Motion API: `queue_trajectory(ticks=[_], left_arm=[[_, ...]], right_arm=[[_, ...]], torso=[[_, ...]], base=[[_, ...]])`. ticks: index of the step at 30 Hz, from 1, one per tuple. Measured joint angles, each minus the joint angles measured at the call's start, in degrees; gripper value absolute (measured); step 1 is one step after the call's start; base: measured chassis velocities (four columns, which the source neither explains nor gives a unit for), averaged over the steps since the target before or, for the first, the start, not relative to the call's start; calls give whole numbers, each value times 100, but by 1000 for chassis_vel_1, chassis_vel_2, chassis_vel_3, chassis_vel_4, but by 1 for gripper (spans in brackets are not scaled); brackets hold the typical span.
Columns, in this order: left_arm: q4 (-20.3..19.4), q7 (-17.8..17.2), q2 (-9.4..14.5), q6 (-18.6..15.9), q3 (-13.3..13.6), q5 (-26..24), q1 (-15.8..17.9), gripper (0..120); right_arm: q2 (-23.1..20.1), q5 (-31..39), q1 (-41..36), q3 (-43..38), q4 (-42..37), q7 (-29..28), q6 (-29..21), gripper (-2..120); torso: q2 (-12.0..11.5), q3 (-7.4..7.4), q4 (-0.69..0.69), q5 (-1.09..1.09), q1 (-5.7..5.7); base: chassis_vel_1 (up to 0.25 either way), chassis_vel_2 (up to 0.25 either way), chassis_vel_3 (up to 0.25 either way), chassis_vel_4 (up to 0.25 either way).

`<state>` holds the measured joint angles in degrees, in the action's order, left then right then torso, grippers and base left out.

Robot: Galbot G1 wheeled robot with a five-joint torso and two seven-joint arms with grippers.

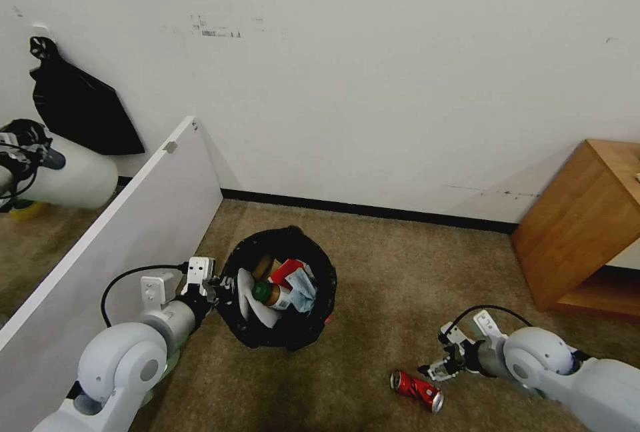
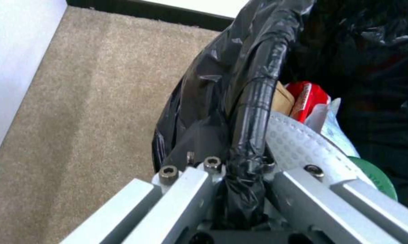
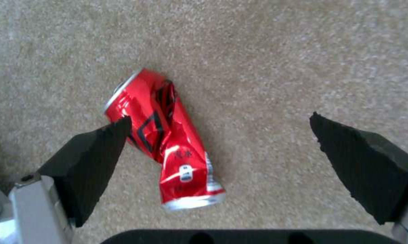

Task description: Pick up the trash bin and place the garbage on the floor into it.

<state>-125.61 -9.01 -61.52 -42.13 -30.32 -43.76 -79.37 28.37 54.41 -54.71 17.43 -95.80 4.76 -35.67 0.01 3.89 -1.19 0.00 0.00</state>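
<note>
On the floor (image 1: 400, 272) | trash bin (image 1: 280, 289) gripped at its rim by left gripper (image 2: 240, 169), steadied for loading | crushed can (image 3: 165, 142) lies beneath right gripper (image 3: 217, 149), jaws spread for pickup.

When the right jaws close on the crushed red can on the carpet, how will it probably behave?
The crushed red can is dented and bent, so it probably yields further and seems light. Being bent, it is unlikely to roll far on the carpet. Its glossy skin may slip in the right gripper, whose jaws stand open above it.
</note>
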Motion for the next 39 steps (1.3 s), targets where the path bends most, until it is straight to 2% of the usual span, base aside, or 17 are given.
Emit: queue_trajectory(ticks=[15,29,39], left_arm=[[114,104,-46,0,37,73,26,0],[255,148,-65,29,56,43,125,0],[349,196,-50,55,52,32,198,0]], right_arm=[[532,-52,183,377,360,-123,5,100],[493,-173,247,612,502,-40,-68,100],[703,-172,348,744,772,-51,-78,100]], torso=[[0,0,0,0,0],[0,0,0,-1,0],[0,0,0,0,0]], base=[[0,0,0,0],[0,0,0,0],[0,0,0,0]])
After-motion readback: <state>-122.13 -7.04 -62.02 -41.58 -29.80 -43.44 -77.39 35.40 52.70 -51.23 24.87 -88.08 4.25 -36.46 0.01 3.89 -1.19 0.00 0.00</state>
